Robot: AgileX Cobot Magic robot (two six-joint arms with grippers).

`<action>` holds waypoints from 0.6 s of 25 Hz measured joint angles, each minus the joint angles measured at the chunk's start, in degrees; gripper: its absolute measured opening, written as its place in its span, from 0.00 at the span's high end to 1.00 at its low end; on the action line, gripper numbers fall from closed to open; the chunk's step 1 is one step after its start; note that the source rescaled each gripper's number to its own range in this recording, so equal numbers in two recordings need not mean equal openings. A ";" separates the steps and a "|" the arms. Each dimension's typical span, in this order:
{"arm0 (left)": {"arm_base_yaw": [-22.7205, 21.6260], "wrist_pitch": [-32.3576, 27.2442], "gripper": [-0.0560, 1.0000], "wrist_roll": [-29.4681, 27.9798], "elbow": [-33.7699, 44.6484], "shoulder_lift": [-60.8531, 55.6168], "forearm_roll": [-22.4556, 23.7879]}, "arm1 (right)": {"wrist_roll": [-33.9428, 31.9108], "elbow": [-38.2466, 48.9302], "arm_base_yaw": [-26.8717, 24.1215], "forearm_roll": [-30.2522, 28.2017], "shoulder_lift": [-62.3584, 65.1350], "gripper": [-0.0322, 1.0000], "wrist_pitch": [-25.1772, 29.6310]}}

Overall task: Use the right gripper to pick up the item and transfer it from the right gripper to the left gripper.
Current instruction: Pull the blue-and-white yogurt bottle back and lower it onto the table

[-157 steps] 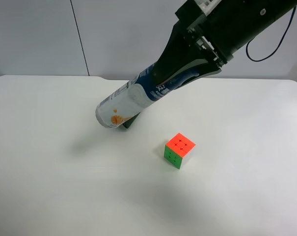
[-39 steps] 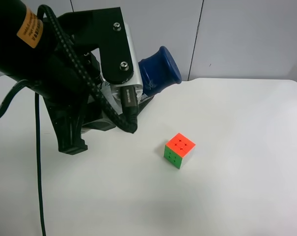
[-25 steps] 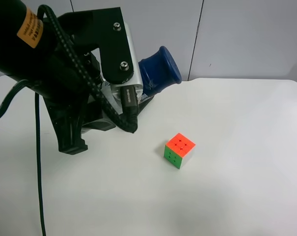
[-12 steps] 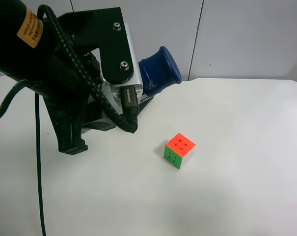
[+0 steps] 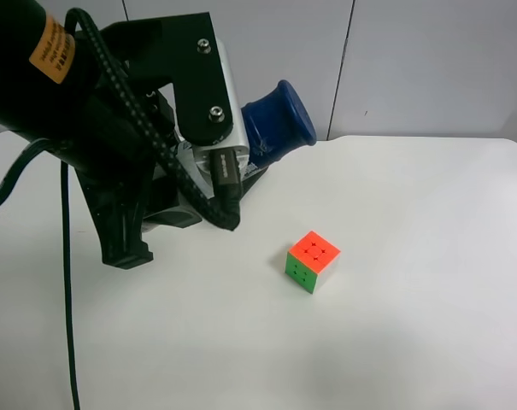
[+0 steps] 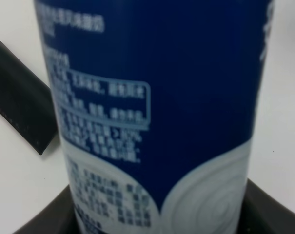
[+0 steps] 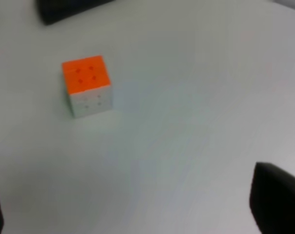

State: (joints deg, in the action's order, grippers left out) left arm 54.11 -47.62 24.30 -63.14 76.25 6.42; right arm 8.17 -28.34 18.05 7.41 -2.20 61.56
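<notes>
The bottle's dark blue cap [image 5: 280, 120] sticks out behind the bulky black arm with the orange sticker [image 5: 53, 49] at the exterior high view's left. The left wrist view shows this is the left arm: the bottle's blue and white label [image 6: 152, 97] fills the view, between the left gripper's dark fingers [image 6: 45, 222]. My left gripper [image 5: 224, 162] is shut on the bottle and holds it tilted above the table. In the right wrist view my right gripper [image 7: 137, 214] is open and empty, with a fingertip [image 7: 279, 200] at each lower corner. It is out of the exterior high view.
An orange-green puzzle cube [image 5: 312, 260] sits on the white table [image 5: 412, 299], also seen in the right wrist view [image 7: 87, 85]. A dark flat pouch [image 6: 20, 112] lies under the bottle. A thick black cable [image 5: 66, 282] hangs from the left arm.
Six seconds ago the forked right gripper held the bottle over the table. Now the left gripper holds it and the right arm has left the exterior view. Nothing in that view has moved in the last 1.6 seconds.
</notes>
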 joint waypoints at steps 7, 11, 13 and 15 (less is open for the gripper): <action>0.00 0.61 0.94 -0.05 0.00 0.00 -0.06 | 0.00 0.00 -12.19 0.02 2.33 0.00 -0.04; 0.00 1.02 0.94 -0.17 0.00 0.00 -1.06 | 0.00 0.00 -13.04 0.50 2.33 0.00 -0.04; -0.22 0.82 0.94 -1.42 0.00 0.00 -1.00 | 0.00 0.00 -13.04 0.72 2.33 0.00 -0.04; -1.65 -0.35 0.94 -3.87 0.00 0.05 -0.95 | 0.00 0.00 -13.04 0.79 2.33 0.00 -0.04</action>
State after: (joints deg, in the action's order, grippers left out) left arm 52.46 -47.96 20.43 -63.14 76.30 5.47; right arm 8.17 -28.34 5.02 8.20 0.13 61.51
